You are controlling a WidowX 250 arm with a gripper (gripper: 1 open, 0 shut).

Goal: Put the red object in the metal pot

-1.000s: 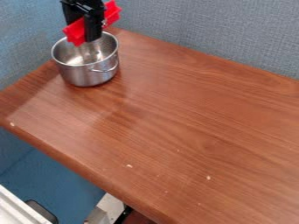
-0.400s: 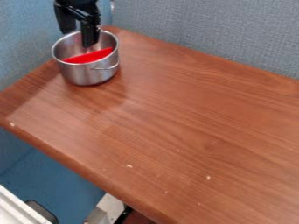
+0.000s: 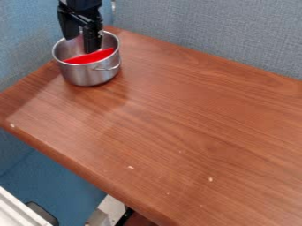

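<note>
The metal pot stands at the far left corner of the wooden table. Inside it lies the red object, flat across the pot's bottom and partly hidden by the rim. My black gripper hangs straight above the pot's back half, fingers pointing down toward the red object. Its jaws stand open and hold nothing; the red object lies free below them.
The brown wooden table stretches from the pot toward the front right. A blue-grey wall rises right behind the pot and the arm. The table's left edge drops off close beside the pot.
The red object, held in the gripper above the pot a second ago, now lies inside the pot. The jaws have opened and the gripper has come down slightly.
</note>
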